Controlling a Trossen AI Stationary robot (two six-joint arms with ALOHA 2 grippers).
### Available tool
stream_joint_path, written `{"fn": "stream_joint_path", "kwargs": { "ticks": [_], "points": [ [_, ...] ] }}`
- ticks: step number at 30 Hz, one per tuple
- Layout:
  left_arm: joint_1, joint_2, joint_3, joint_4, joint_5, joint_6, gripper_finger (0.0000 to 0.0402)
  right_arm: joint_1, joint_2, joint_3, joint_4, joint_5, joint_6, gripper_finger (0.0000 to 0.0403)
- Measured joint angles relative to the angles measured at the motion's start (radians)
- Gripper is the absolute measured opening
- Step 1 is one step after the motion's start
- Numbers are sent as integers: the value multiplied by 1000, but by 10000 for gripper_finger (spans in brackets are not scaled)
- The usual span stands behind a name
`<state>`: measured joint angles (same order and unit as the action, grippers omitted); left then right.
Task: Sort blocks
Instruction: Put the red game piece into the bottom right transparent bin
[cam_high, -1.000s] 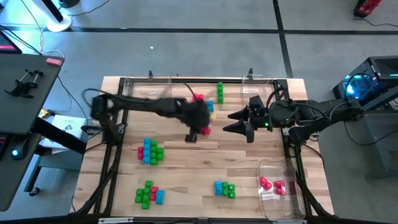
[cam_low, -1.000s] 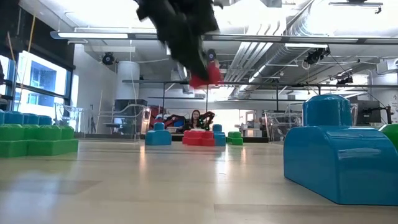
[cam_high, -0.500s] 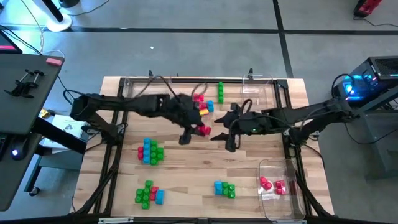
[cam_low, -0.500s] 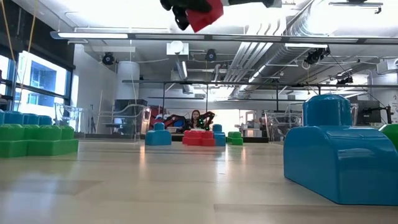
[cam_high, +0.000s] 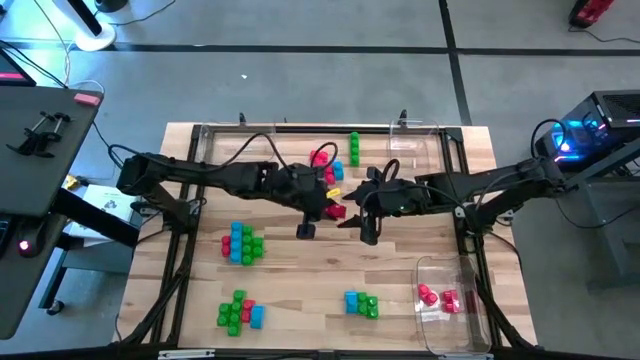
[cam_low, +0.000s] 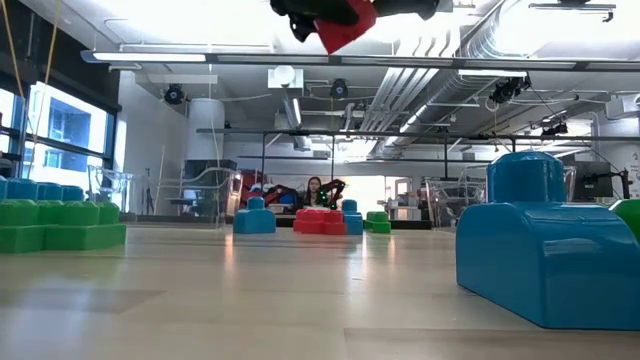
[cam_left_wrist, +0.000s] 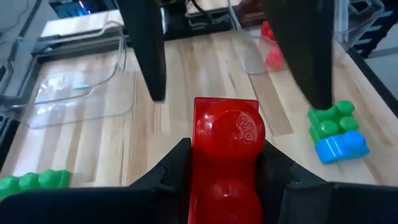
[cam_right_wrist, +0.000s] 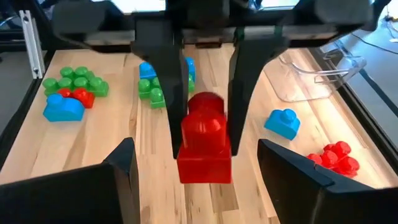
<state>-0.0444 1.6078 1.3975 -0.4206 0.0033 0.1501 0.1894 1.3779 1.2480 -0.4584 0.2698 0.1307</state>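
Observation:
My left gripper (cam_high: 330, 211) is shut on a red two-stud block (cam_high: 337, 212) above the middle of the table. The low view shows that block (cam_low: 346, 20) high above the tabletop. My right gripper (cam_high: 353, 213) is open and faces the left one from the table's right. In the left wrist view its two dark fingers (cam_left_wrist: 149, 53) stand just beyond the block, one on each side, touching nothing. Groups of green, blue and red blocks (cam_high: 242, 243) lie on the wood. My left gripper pinches the red block between its two fingers by its long side walls (cam_left_wrist: 200, 162), with the fingers lying along the block. The studded face (cam_left_wrist: 238, 127) shows between them and one end sticks out past the fingertips. The block is lifted clear of the table.
A clear tray (cam_high: 447, 318) at the near right corner holds red blocks (cam_high: 438, 298). Two more clear trays (cam_high: 425, 147) stand along the far edge. Block groups lie near left (cam_high: 238, 312), near middle (cam_high: 361, 304) and far middle (cam_high: 335, 168).
My left gripper has risen with the red block, which now shows at the top of the low view, and has shifted slightly toward the right. My right gripper has moved toward the table's left and now faces the block at close range.

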Motion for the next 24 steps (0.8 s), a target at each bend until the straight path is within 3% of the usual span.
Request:
{"fn": "stream_joint_path", "kwargs": {
  "ticks": [7, 24],
  "points": [
    [6, -20, 0, 3, -16, -7, 90, -1, 4, 0, 7, 8, -18, 203],
    [6, -20, 0, 48, 9, -7, 93, -27, 4, 0, 8, 10, -27, 70]
  ]
}}
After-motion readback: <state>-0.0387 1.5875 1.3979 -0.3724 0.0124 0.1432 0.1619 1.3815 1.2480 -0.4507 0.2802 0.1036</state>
